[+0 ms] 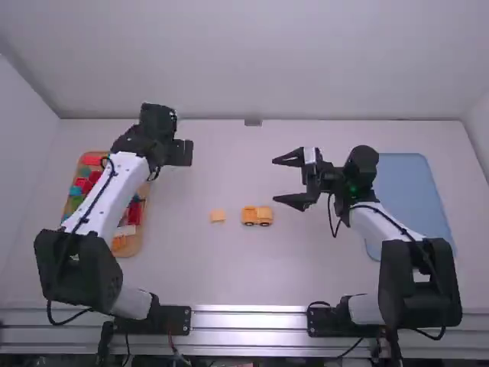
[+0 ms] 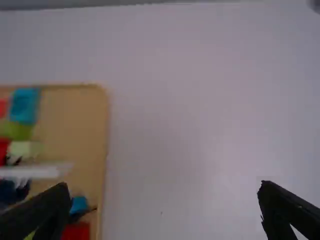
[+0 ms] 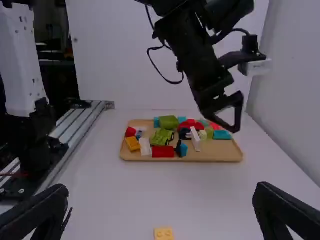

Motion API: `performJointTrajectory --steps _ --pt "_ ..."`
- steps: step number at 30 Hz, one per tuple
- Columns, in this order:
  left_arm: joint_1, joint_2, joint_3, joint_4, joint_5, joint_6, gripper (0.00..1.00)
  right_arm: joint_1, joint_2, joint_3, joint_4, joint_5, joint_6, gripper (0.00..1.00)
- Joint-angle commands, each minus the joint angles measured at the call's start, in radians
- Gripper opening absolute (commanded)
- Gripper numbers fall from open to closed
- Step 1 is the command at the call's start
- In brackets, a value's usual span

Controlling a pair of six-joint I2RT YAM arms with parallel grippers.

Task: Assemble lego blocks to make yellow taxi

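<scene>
**Yellow toy vehicle on bare tabletop, 1 loose block beside it, both claws spread**

Toy vehicle (image 1: pixel 257 215): yellow-orange, upright near the middle of the white table (image 1: pixel 229 267), 2 dark wheels visible along the side facing the high camera. Neither claw touches it.

Loose block (image 1: pixel 218 215): 1 piece, similar yellow-orange, lying just left of the vehicle, apart from it. Studs on its upper face in the right wrist view.

Right gripper (image 1: pixel 274 180): beyond the vehicle and a little to its right, pointing toward the table's middle. 2 fingers spread wide, nothing between them.

Left gripper (image 1: pixel 183 153): farther out and left of the loose block, close to the tray side. The left wrist view has its 2 fingers well apart, nothing pinched.

Wooden tray (image 2: pixel 72 110): far left of the table, partly under the left arm (image 1: pixel 114 191) as the high camera sees it. Mixed pieces inside: a red block (image 3: pixel 163 151), green pieces (image 3: pixel 162 137), a long white piece (image 3: pixel 195 139) leaning among the others, an orange block (image 3: pixel 132 143) near 1 end, also blue ones.

Blue mat (image 1: pixel 412 183): flat at the right side of the table, rounded corners, partly covered from the high camera by the right arm (image 1: pixel 420 267).
</scene>
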Motion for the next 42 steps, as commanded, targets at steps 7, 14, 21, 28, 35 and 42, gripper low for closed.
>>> performJointTrajectory --steps 7,14,21,28,35,42 --pt "0.177 -0.003 -0.103 -0.225 1.044 1.212 0.99 0.031 -0.009 0.024 0.003 0.079 0.006 0.99" --pt "0.171 -0.003 -0.328 0.023 1.055 1.443 0.99 0.067 -0.009 0.024 0.003 0.146 0.006 0.99" --pt "0.164 0.002 -0.557 0.242 1.131 1.378 0.99 0.063 -0.009 0.022 0.002 0.145 0.007 0.99" --pt "0.169 0.088 -0.667 0.511 1.146 1.197 0.99 0.072 -0.009 0.022 0.000 0.145 0.007 0.99" --pt "0.162 0.290 -0.675 0.758 1.192 1.090 0.99 0.072 -0.009 0.022 -0.058 0.145 -0.047 0.98" --pt "0.128 0.423 -0.650 0.826 1.189 1.093 0.99 0.072 -0.008 0.022 -0.084 0.146 -0.069 0.99"
